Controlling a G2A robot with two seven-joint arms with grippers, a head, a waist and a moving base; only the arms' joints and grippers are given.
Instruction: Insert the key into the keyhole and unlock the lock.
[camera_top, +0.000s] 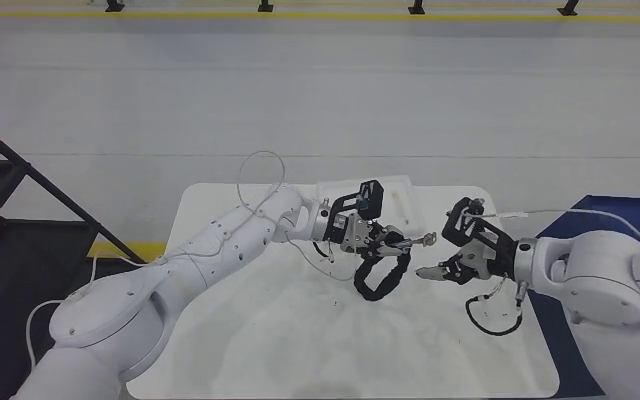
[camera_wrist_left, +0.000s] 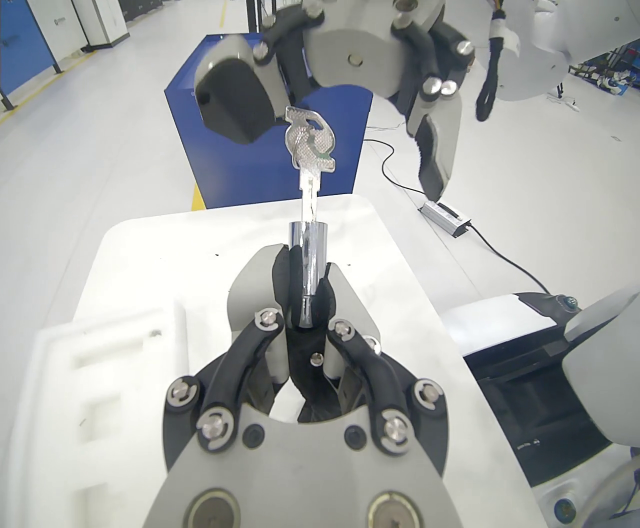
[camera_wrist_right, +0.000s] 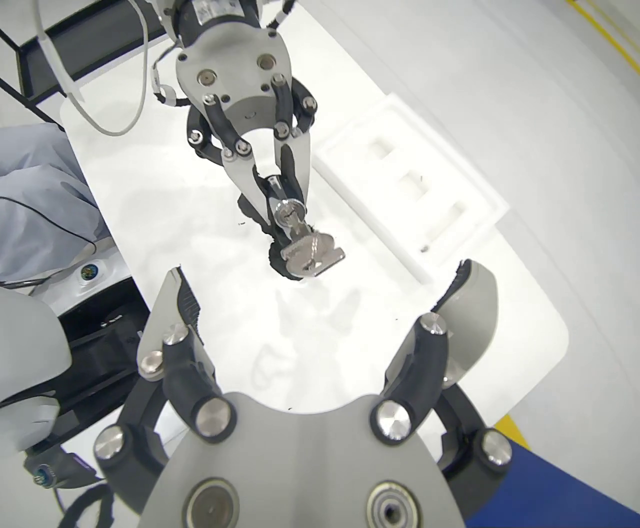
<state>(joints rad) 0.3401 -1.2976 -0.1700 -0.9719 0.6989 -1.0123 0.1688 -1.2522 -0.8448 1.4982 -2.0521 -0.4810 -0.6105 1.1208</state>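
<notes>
My left gripper (camera_wrist_left: 306, 272) is shut on the chrome lock cylinder (camera_wrist_left: 309, 260) and holds it above the white table (camera_top: 300, 340). The lock's black cable loop (camera_top: 384, 276) hangs below it. A silver key (camera_wrist_left: 310, 145) sits in the keyhole with its flat head sticking out toward my right gripper (camera_wrist_right: 320, 282). That gripper is open, its fingers still short of the key head (camera_wrist_right: 312, 252), neither touching it. In the top view the left gripper (camera_top: 395, 240) and the right gripper (camera_top: 441, 250) face each other over the table's middle, the key (camera_top: 425, 239) between them.
A white foam tray (camera_top: 400, 195) with rectangular recesses lies at the table's back edge, behind the left gripper. A blue cabinet (camera_wrist_left: 270, 145) stands off the table's end beyond the right arm. A second black cable loop (camera_top: 495, 318) hangs under the right wrist.
</notes>
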